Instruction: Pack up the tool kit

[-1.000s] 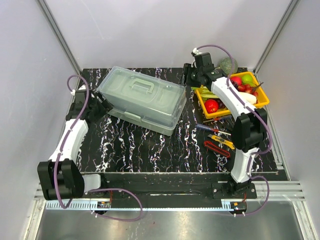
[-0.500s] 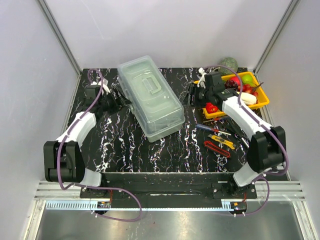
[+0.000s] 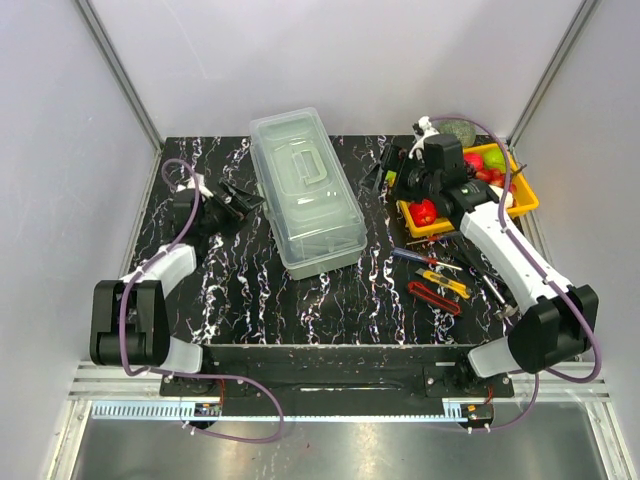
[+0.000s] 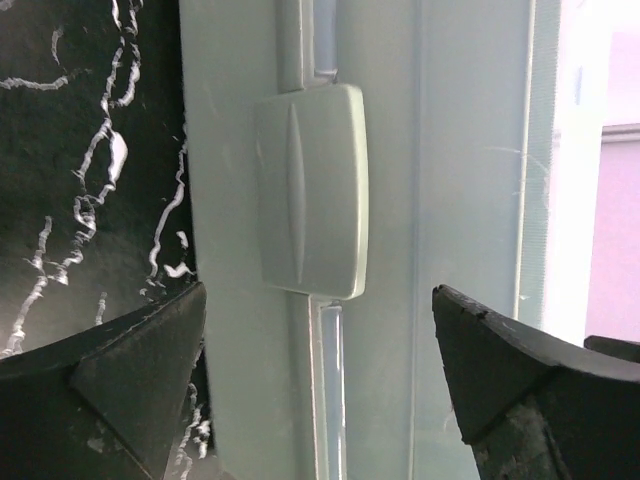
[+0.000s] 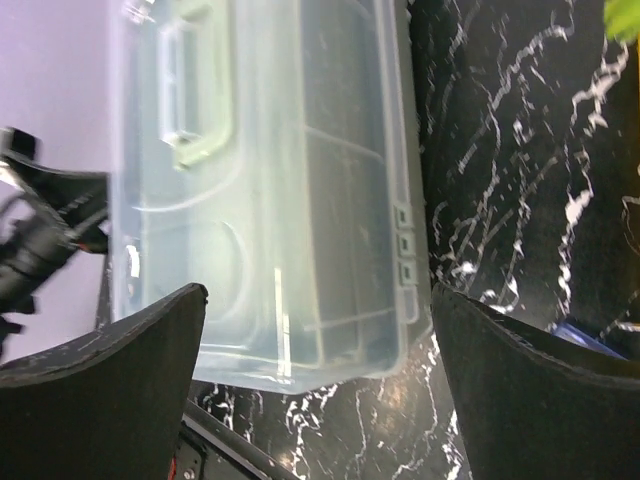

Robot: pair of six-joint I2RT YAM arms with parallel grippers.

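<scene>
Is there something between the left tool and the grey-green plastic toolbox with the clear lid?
Nothing visible. The left tool faces the pale grey-green plastic toolbox directly, its grey latch framed between the open fingers.

Carrying a shut toolbox, a produce tray and loose hand tools on a black, white-veined tabletop [image 3: 250,300].

Standing left of centre toward the far edge: a pale grey-green toolbox [image 3: 305,190] with clear lid down and handle folded flat, its long side running roughly near to far at a slight slant. Sitting at the far right: an orange-yellow tray [image 3: 527,195] of fruit and vegetables, with a round green vegetable [image 3: 460,129] lying just behind it in the corner. Lying loose nearer the front right, well apart from the toolbox: a blue-handled screwdriver [image 3: 412,256], a yellow utility knife [image 3: 444,282] and a red utility knife [image 3: 433,297], close together.
</scene>
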